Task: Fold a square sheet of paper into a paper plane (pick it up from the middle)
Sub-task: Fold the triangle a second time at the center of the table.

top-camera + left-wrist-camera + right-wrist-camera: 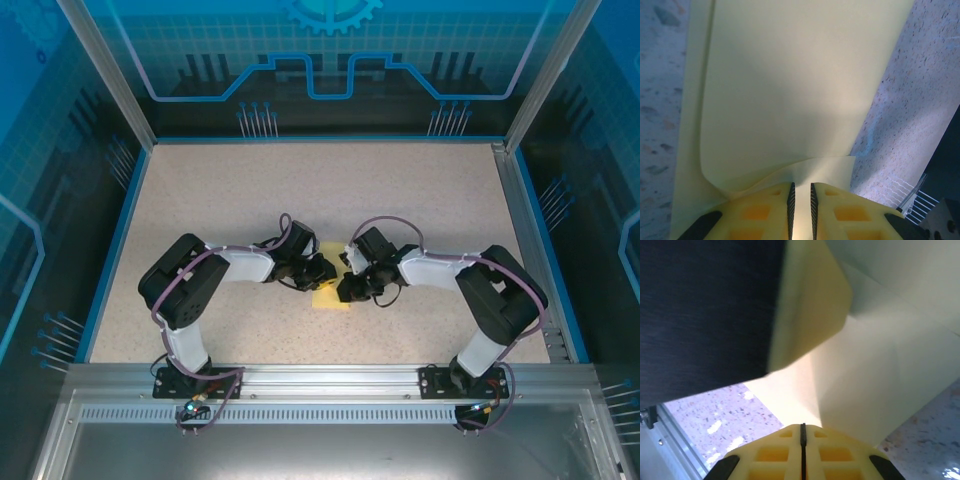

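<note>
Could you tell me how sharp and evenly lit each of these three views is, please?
Top view: sharp and evenly lit, the paper small but crisp. Left wrist view: paper in soft focus, a broad shadow across its middle, the table tinted blue. Right wrist view: a large dark blur at upper left, paper edges soft.

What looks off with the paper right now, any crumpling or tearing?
The yellow paper buckles into a raised curl just ahead of the left gripper, which presses on the sheet, so one layer stands up instead of lying flat. The right gripper is shut and empty over the paper. No tear shows.
</note>
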`<state>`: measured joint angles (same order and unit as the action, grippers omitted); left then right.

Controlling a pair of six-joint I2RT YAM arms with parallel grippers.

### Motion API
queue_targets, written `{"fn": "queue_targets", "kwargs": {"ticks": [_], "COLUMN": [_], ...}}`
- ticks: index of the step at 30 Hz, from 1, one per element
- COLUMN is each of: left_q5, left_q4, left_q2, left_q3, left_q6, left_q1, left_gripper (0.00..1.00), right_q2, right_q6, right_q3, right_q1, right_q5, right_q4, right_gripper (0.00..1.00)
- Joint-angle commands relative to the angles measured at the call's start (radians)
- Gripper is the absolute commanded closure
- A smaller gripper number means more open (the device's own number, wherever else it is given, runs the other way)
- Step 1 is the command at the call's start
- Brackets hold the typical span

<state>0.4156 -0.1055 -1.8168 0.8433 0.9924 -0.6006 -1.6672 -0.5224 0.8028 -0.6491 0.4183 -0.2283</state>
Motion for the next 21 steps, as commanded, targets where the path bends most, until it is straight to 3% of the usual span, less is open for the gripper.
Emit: {"fn": "queue_targets", "kwargs": {"ticks": [1,21], "left_q5": [-0.019,-0.023], "left_q4": [0.018,0.012], "left_q2": [-0.014,-0.022], "left_q3": [-0.009,-0.012], "left_q6": [-0.02,-0.018], "left_q1": [-0.009,-0.008], "left_gripper": [0.8,0.8], "right_q2": [-0.017,-0.027], "right_q6": [0.016,-0.008], "right_q3": [0.008,-0.078], "right_q1": [0.002,0.03], "right_q5": [-0.031,-0.015], "right_q4": [-0.042,-0.013], "right_gripper": [0.92,0.9]}}
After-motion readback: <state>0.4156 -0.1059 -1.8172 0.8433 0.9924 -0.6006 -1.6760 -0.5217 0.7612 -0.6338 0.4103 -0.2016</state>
